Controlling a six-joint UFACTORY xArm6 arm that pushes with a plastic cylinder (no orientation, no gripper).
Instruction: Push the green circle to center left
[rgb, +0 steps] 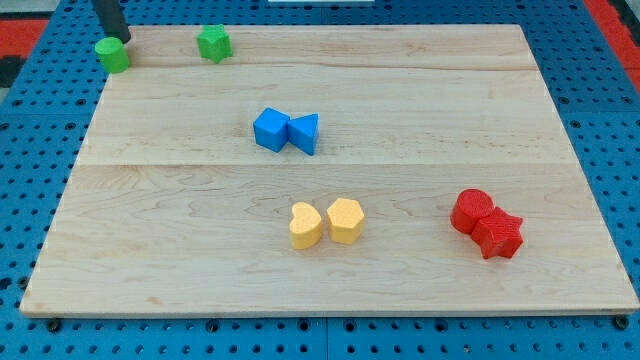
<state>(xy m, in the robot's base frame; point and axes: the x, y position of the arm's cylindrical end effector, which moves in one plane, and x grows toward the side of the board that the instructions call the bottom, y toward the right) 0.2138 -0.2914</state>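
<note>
The green circle (112, 54) is a short green cylinder at the view's top left corner of the wooden board (400, 100). My tip (122, 38) is the lower end of the dark rod coming down from the view's top edge. It sits just behind the circle's upper right side, touching or nearly touching it. A green star-like block (214, 44) stands to the circle's right along the board's top edge.
A blue cube (270, 129) and a blue triangle (304, 133) touch near the board's middle. A yellow heart (305, 226) and a yellow hexagon (345, 220) sit side by side lower down. Two red blocks (486, 225) touch at the lower right.
</note>
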